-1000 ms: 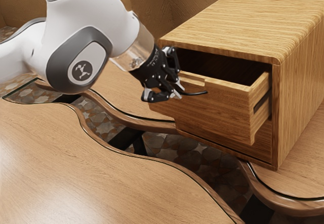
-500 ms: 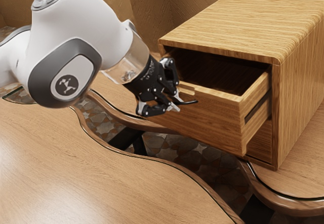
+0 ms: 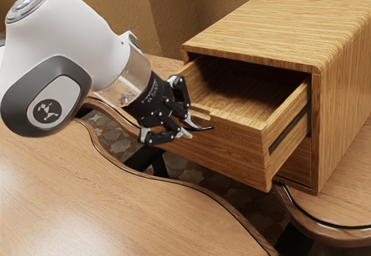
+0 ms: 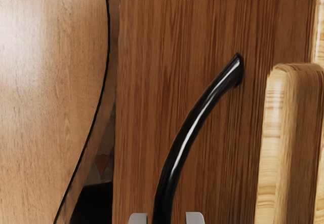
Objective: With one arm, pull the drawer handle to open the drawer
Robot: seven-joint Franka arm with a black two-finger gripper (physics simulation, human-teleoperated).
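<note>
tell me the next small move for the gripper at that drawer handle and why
Probably a short pull straight out, toward the exterior view's left. The gripper sits at the black handle, and the drawer is only partly out of the cabinet, its rear part under the top, so it seems to have travel left.

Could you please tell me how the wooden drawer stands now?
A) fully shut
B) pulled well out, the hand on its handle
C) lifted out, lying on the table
B: the wooden drawer juts from the box-shaped wooden cabinet, the black two-finger hand shut on its curved black handle.
</note>
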